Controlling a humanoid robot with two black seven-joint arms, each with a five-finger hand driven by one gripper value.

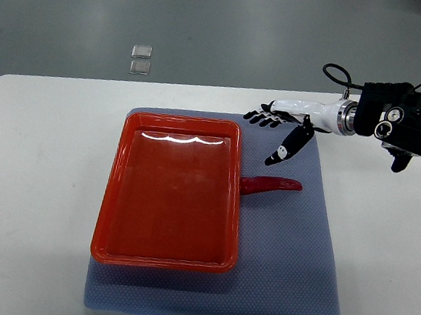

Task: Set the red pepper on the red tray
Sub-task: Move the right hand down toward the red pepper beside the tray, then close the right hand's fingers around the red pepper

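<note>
A long red pepper [270,186] lies on the blue-grey mat [284,245], just right of the red tray [171,193], its left end touching the tray's right rim. The tray is shallow, rectangular and holds nothing. My right hand [274,132] comes in from the right edge and hovers above and behind the pepper, fingers spread flat toward the left, thumb [285,150] pointing down toward the pepper. It holds nothing. No left arm shows.
The mat lies on a white table [29,180] whose front edge runs along the bottom of the view. Two small clear squares [140,58] lie on the grey floor beyond the table's far edge.
</note>
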